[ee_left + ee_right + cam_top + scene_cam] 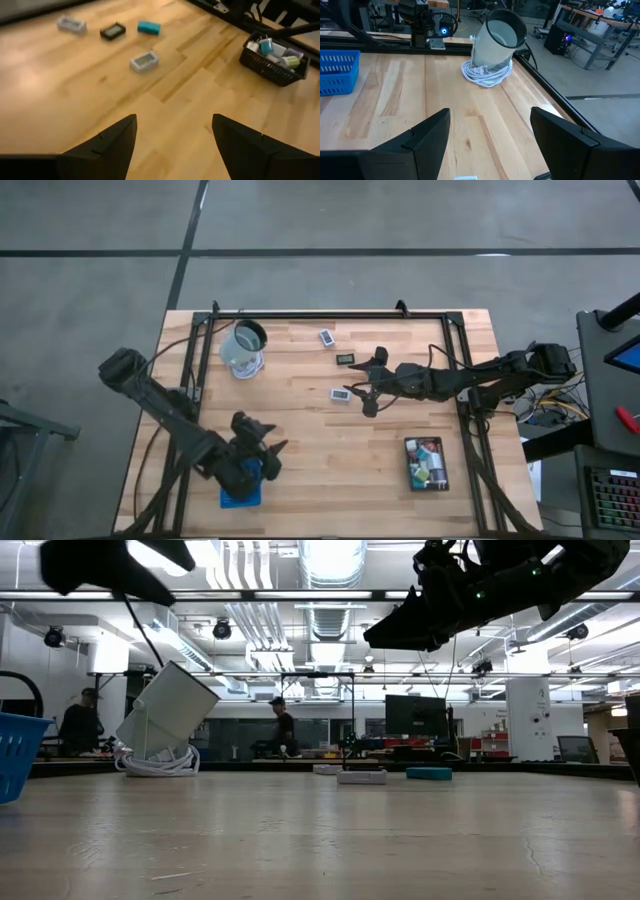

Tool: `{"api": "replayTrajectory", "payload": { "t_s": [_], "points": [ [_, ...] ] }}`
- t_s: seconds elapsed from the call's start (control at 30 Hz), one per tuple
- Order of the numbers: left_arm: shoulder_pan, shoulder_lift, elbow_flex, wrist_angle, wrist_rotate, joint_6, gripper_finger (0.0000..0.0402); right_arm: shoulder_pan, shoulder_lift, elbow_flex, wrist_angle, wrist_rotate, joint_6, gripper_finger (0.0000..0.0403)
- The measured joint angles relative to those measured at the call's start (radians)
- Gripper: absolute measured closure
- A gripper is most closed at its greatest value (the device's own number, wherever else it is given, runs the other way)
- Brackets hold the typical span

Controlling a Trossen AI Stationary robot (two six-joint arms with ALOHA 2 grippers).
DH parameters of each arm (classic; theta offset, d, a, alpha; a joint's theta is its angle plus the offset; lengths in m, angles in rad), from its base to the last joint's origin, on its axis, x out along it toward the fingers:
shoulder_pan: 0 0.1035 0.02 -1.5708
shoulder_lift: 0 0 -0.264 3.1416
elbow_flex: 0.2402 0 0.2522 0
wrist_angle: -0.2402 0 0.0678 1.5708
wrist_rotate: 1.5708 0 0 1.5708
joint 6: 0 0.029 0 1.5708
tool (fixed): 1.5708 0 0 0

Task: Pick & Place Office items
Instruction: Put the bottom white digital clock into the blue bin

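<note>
Where fingers [240, 145] spread: bare table [200, 115].

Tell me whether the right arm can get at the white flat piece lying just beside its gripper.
Probably yes. The right gripper hangs open above the table, right next to the white flat piece, with bare wood around it and nothing between them.

Counter [330, 430] pale wood, striped grain. Basket [337, 72] blue; tray [272, 67] black mesh. Items: teal block [149, 27], black rectangle [112, 31], two white rectangles [144, 61]. Fingers [107, 145] black.
</note>
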Motion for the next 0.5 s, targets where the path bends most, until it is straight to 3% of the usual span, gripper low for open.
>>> {"api": "replayTrajectory", "payload": {
  "t_s": [0.4,0.5],
  "points": [
    [0.178,0.0,0.001,0.218,0.013,0.612,0.0138,0.0,0.0,0.0,0.0,0.0,0.0,0.0129],
    [0.185,0.001,-0.013,0.323,0.033,0.685,0.0138,0.0,0.0,0.0,0.0,0.0,0.0,0.0129]
  ]
}}
